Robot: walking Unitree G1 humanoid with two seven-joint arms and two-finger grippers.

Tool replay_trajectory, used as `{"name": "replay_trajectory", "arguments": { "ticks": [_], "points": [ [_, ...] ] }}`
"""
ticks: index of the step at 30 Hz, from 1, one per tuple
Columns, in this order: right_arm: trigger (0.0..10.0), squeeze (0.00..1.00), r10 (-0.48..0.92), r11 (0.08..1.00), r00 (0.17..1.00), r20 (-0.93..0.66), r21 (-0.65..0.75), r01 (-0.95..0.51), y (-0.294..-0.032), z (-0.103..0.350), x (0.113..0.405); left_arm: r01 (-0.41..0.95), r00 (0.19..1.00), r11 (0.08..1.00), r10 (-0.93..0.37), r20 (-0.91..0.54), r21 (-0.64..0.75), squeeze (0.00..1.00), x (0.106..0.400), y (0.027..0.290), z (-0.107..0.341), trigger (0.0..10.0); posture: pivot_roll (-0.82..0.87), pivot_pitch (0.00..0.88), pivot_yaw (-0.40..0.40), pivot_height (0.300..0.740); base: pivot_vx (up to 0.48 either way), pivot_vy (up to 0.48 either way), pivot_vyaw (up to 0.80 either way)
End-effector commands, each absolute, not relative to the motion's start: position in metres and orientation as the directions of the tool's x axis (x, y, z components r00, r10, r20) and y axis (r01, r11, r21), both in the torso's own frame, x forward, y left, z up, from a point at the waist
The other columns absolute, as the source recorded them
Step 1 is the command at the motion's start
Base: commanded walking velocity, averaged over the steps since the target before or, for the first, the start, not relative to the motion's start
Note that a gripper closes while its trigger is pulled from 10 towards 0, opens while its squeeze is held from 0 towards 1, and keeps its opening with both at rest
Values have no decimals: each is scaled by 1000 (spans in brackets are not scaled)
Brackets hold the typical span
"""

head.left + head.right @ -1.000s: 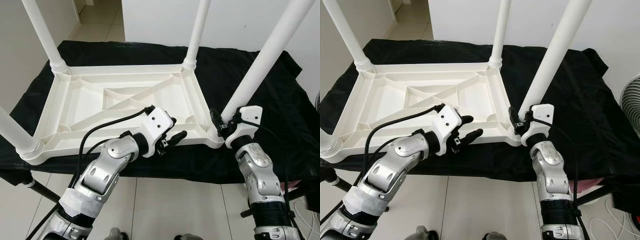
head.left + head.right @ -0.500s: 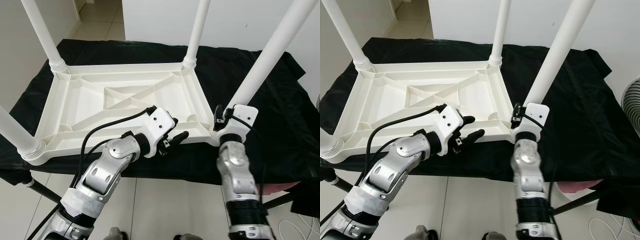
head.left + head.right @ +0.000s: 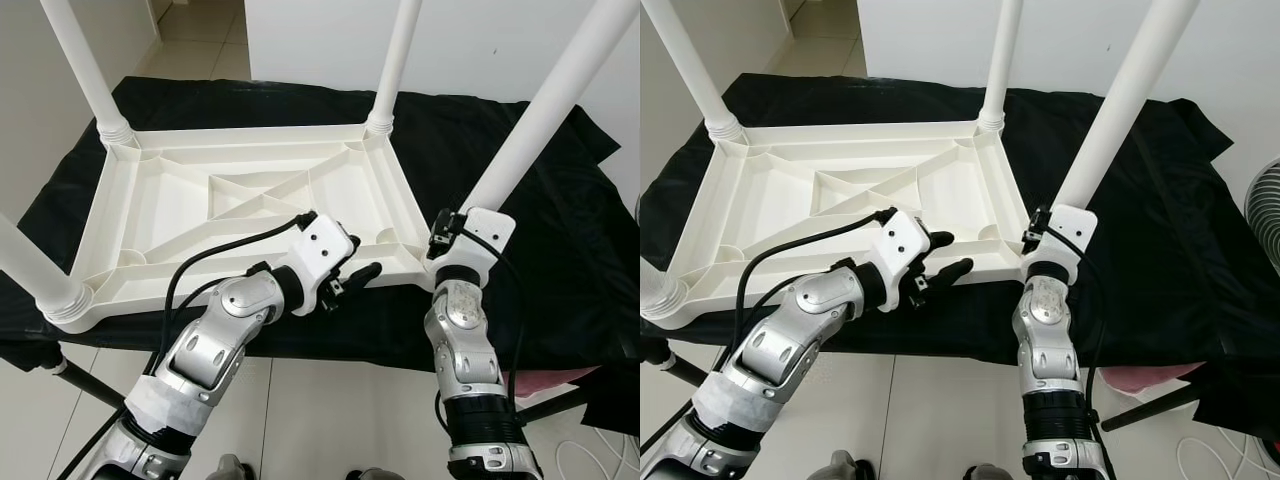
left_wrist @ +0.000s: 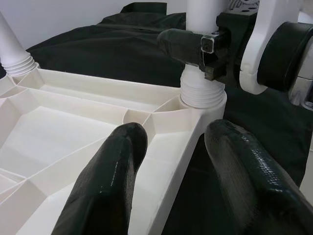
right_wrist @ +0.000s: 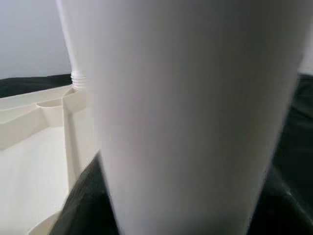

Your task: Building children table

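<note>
A white plastic table top (image 3: pixel 160 215) lies upside down on a black cloth (image 3: pixel 520 250), with four white legs standing up from its corners. My right gripper (image 3: pixel 441 236) is shut on the near-right leg (image 3: pixel 540 120) just above its threaded socket (image 4: pixel 202 95). One of that gripper's fingers (image 4: pixel 183 45) crosses the front of the leg, and the leg (image 5: pixel 195 122) sits very close to the right wrist camera. My left gripper (image 4: pixel 176 132) is open and straddles the table's near rim (image 3: pixel 385 278), a short way left of that corner.
The cloth-covered surface ends just in front of me, above a tiled floor (image 3: pixel 330 410). A white wall (image 3: pixel 480 50) stands behind. A dark stand leg (image 3: pixel 85 385) shows at the lower left, a fan (image 3: pixel 1265 200) at the far right, and something pink (image 3: pixel 1140 375) below the cloth.
My right forearm has swung left beneath its gripper, which has stayed at the base of the near-right leg. My left gripper has shifted slightly right along the rim.
</note>
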State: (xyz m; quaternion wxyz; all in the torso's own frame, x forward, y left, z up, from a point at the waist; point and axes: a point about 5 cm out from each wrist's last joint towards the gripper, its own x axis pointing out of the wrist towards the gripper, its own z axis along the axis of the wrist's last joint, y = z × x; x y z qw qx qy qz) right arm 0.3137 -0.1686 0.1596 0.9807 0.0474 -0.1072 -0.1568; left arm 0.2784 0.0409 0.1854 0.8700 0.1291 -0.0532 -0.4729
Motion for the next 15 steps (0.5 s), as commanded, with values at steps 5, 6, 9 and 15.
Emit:
{"name": "replay_trajectory", "arguments": {
  "ticks": [5,6,9,15],
  "points": [
    [10000,1000,-299,949,941,160,157,275,-177,150,315,839,493,464,-869,-37,283,0,275,35,186,10000,-93,60,9,740,0,0,0],
    [10000,1000,-299,949,941,160,157,275,-177,150,315,839,493,464,-869,-37,283,0,275,35,186,10000,-93,60,9,740,0,0,0],
    [10000,1000,-256,960,952,166,161,230,-177,151,319,840,492,463,-870,-38,283,0,275,35,186,10000,-92,54,8,740,0,0,0],
    [10000,0,-100,992,982,158,97,85,-177,152,326,842,489,459,-872,-40,283,0,275,34,186,10000,-93,48,9,740,0,0,0]
  ]
}}
